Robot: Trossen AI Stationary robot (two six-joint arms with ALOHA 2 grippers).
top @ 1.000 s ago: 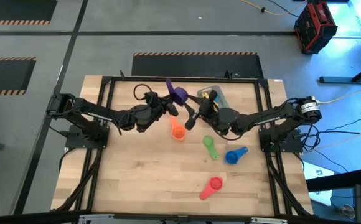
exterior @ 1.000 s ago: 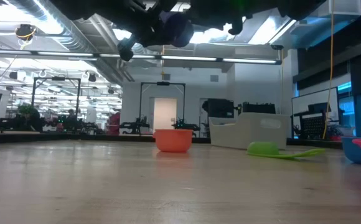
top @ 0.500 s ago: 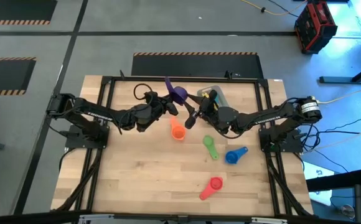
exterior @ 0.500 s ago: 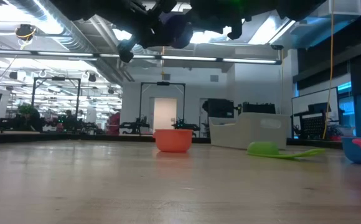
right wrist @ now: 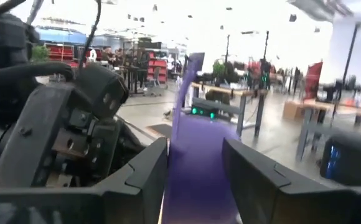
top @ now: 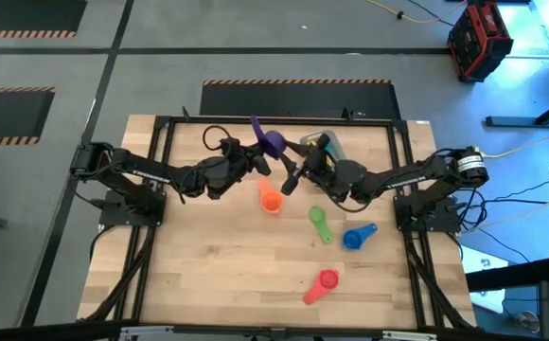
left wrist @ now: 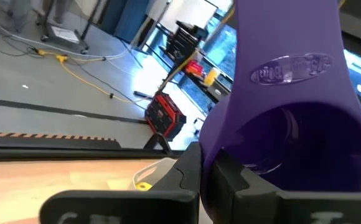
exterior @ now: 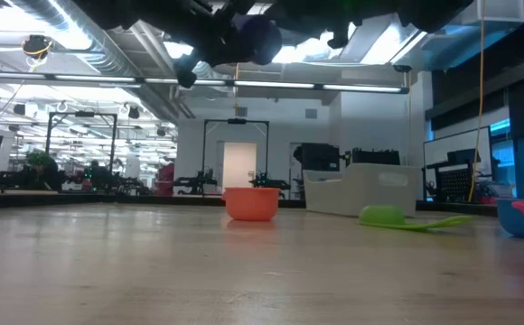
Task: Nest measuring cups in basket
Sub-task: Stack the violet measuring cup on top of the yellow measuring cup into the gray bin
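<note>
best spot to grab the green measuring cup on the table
Judging by its pose, take the green plastic measuring cup by its flat handle, coming straight down from above. The high view shows it lying apart from the orange cup and the blue cup. The low view shows the thin handle flat along the wooden table, easier to pinch than the rounded bowl.

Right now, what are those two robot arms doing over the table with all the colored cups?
They are passing a purple measuring cup between them, held in the air above the table. The left tool is shut on its bowl end, and the right tool has its fingers either side of the bowl. The orange cup, green cup, blue cup and red cup lie loose on the wood. The basket sits at the far edge behind the right arm.
</note>
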